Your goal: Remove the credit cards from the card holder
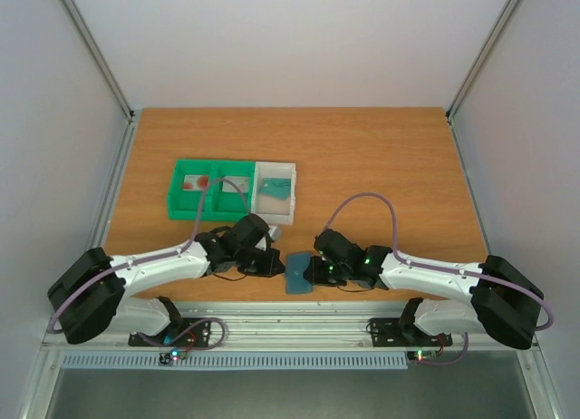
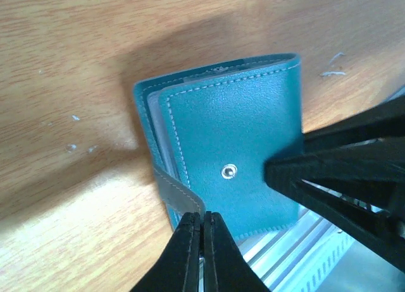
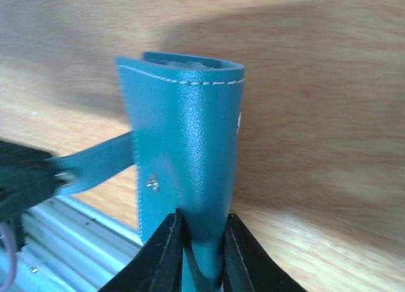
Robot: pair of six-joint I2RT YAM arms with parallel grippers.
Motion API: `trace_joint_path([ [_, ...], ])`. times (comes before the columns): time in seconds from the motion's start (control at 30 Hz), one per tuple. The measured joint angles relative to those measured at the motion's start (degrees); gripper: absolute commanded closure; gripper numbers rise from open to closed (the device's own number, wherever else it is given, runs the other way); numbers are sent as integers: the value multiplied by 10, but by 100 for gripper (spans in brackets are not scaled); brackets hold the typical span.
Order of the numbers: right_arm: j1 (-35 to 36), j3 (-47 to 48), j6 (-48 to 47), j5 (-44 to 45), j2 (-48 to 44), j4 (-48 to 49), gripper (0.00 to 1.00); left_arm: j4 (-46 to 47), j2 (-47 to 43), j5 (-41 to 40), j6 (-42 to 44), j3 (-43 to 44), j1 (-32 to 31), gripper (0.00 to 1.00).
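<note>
Card holder [image 1: 297, 274]: folded shut, at 6 o'clock on the surface [image 1: 381, 156], right by its near edge, between the two end effectors.
Left end effector [image 2: 202, 224]: pressed together on the grey snap strap [image 2: 180, 198], which is drawn away from the holder.
Right end effector [image 3: 201, 238]: pinching one end of the folded holder.
Credit cards: none poke out of the holder.
Slip risk: the thin strap may slide out of that narrow pinch when pulled.
Drop risk: the holder could twist free and fall onto the metal rail [image 1: 299, 324] at 6 o'clock.
</note>
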Motion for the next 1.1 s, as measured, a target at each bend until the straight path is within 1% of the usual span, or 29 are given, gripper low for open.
trace_joint_path([
  [0.07, 0, 1, -4, 14, 1, -24, 74, -1, -12, 0, -4, 0, 0, 100],
  [0.17, 0, 7, -13, 34, 1, -68, 63, -1, -31, 1, -9, 0, 0, 100],
  [0.33, 0, 31, -30, 46, -10, -125, 48, -1, -61, 1, -14, 0, 0, 100],
  [0.53, 6, 57, -49, 37, -23, -139, 38, 1, -82, 7, -27, 0, 0, 100],
  [0.7, 19, 68, -52, 25, -19, -137, 32, 2, -86, 11, -35, 0, 0, 100],
  [0.97, 19, 83, -52, 21, 17, -128, 30, 2, -89, 13, -41, 0, 0, 99],
  [1.1, 19, 83, -52, 21, 25, -129, 28, 2, -98, 15, -44, 0, 0, 100],
])
